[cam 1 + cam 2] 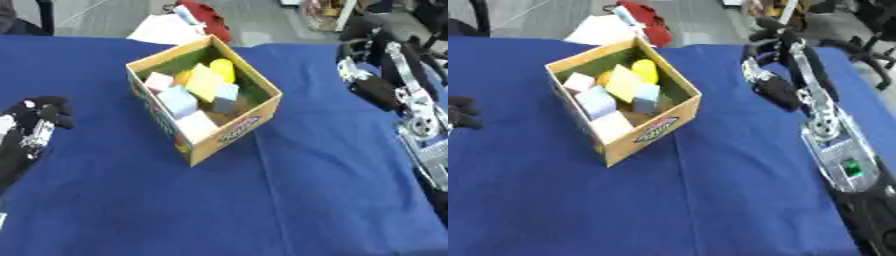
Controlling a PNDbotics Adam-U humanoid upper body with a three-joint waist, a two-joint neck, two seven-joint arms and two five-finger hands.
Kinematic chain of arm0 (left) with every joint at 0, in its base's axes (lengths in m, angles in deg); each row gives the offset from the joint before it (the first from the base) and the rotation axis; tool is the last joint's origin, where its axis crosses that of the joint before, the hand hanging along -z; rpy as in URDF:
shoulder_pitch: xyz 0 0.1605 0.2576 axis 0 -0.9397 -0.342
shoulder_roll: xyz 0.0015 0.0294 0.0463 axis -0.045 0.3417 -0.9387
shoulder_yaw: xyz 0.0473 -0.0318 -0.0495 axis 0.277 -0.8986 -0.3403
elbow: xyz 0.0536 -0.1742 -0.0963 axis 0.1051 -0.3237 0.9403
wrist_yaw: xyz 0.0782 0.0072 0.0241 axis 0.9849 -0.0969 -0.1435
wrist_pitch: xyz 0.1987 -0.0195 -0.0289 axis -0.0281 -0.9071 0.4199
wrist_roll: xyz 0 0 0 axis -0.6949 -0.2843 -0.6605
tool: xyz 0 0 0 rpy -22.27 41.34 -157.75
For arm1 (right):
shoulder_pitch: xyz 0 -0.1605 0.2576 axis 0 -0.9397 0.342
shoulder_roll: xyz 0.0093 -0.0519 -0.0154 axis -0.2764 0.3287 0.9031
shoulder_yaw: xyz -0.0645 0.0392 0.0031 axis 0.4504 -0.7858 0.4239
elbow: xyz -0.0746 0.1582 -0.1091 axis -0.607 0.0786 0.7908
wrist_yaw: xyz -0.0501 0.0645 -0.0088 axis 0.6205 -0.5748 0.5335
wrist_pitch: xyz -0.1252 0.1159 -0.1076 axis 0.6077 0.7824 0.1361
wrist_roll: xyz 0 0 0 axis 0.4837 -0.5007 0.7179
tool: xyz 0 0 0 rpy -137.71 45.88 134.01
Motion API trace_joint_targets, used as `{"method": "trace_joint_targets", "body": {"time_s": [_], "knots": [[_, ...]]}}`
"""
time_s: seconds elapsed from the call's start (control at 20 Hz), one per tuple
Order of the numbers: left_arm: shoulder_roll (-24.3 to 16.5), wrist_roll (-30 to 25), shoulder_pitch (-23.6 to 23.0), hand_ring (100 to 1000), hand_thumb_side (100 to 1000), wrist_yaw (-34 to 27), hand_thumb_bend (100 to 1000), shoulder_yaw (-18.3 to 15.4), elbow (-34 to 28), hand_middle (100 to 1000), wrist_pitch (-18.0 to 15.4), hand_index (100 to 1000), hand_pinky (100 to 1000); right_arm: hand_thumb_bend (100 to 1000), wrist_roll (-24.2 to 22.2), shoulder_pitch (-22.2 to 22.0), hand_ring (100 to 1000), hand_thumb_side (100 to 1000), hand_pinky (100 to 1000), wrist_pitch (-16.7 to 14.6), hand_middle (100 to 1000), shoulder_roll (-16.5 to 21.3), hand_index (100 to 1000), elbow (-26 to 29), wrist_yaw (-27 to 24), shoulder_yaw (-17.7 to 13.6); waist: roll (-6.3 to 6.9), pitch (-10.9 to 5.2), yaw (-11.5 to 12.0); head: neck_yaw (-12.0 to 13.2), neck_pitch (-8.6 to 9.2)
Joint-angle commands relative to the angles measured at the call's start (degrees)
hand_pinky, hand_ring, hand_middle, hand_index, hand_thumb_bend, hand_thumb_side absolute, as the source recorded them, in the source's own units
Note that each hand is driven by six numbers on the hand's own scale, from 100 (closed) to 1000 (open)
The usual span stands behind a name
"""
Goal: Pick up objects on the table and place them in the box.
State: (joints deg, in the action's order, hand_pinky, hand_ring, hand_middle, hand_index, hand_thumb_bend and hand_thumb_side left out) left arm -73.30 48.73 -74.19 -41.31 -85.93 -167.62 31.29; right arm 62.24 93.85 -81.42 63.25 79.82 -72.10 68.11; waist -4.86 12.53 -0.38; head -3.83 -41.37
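A yellow cardboard box [229, 131] with a green inside stands near the middle of the blue table [262, 200]. Several blocks lie in it: a pink one [158, 80], a light blue one [178, 100], a yellow one [206, 82] and a white one [198, 124]. My left hand [37, 117] rests at the left edge, well clear of the box, its dark fingers curled with nothing in them. My right hand [770, 82] hangs above the table to the right of the box, fingers pointing forward, holding nothing. I see no loose object on the cloth.
A white sheet [166, 30] and a red thing [206, 17] lie beyond the table's far edge behind the box. My right forearm [833, 140] runs along the right side. Blue cloth spreads wide in front of the box.
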Motion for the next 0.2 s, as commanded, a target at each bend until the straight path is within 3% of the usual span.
{"method": "trace_joint_targets", "body": {"time_s": [0.05, 0.2], "knots": [[0.17, 0.76, -0.11, 596, 699, -0.61, 100, -0.29, -0.61, 615, -0.23, 774, 743, 100, 1.9, -1.51, 627, 565, 580, -1.01, 656, -3.9, 895, 1.28, -1.67, -1.47, 0.59, -1.25, -0.17, 1.5, -1.36], [0.63, 1.06, -0.48, 596, 704, -0.94, 100, -0.04, -0.52, 614, -0.42, 771, 743, 100, 2.82, -3.51, 621, 580, 572, -2.1, 642, -8.23, 890, 0.89, -1.86, -1.84, 0.92, -1.04, -0.26, 2.16, -2.34]]}}
